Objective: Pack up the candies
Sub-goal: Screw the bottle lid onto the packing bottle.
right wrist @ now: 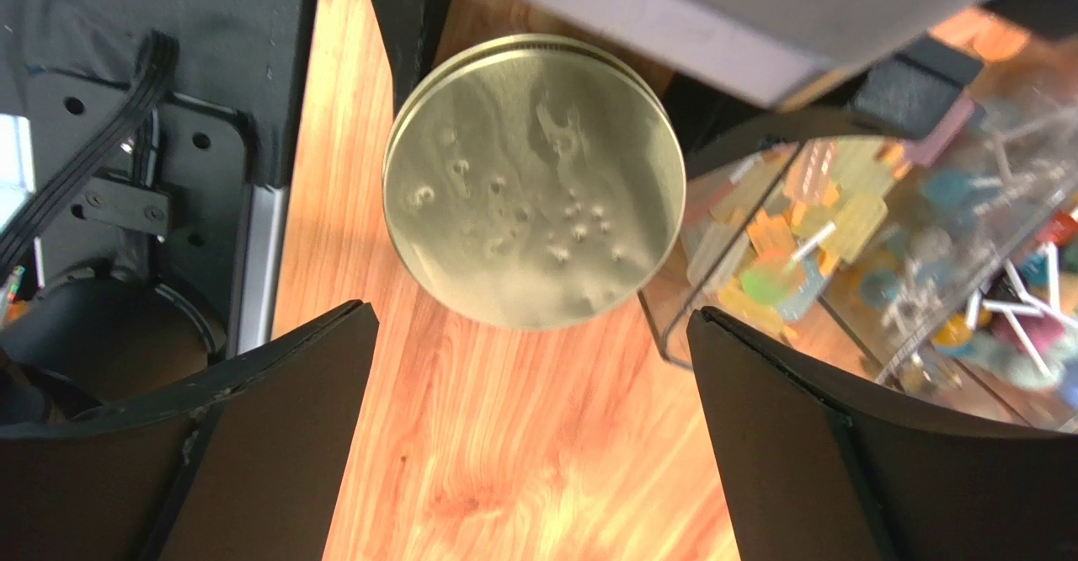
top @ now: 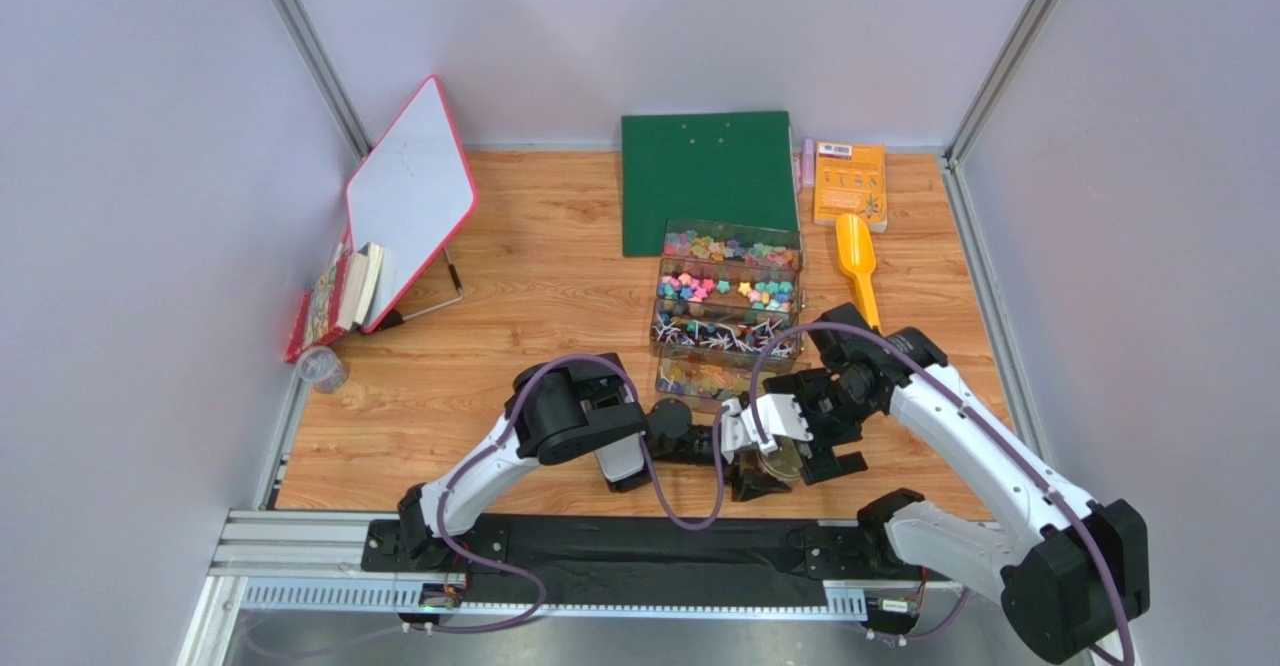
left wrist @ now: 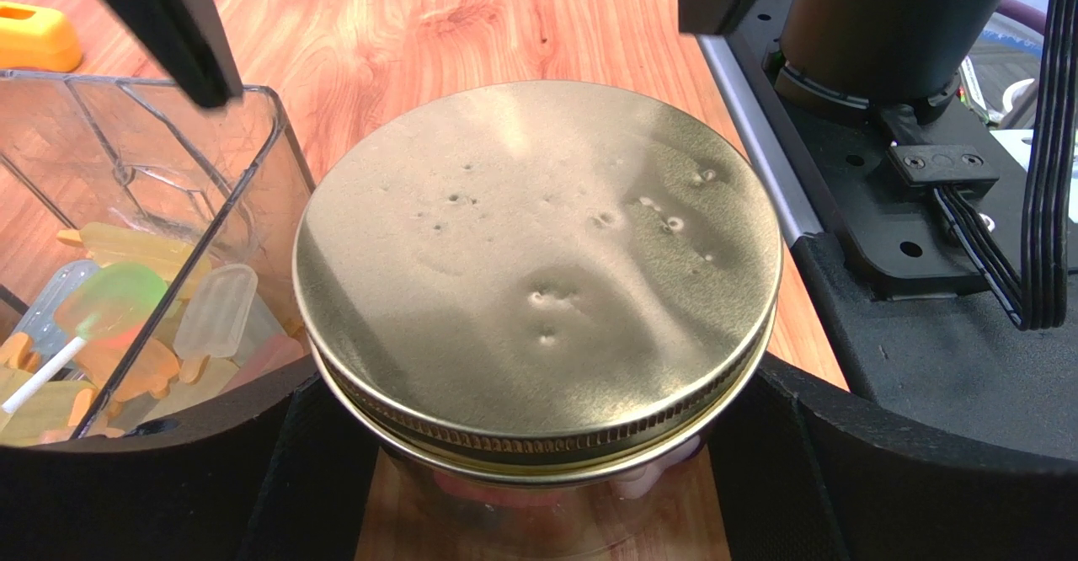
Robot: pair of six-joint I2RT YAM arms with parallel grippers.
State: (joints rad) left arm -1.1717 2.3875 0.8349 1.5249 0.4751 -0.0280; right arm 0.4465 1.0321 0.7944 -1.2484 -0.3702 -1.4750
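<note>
While my left claw [left wrist: 532,384] grips the lidded jar [left wrist: 532,233] and my right claw [right wrist: 532,334] hangs wide open above, candies [top: 727,290] sit in the clear box [top: 730,227] just beyond; a weak hold could let the jar spin during unscrewing.

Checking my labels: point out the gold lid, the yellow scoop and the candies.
gold lid [left wrist: 538,271], left wrist view, centre of its top.
yellow scoop [top: 857,266], top view, mid-body.
candies [top: 726,293], top view, middle compartment's sweets.

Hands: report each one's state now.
Left hand: closed around the gold-lidded jar.
Right hand: open, holding nothing, over the jar.
</note>
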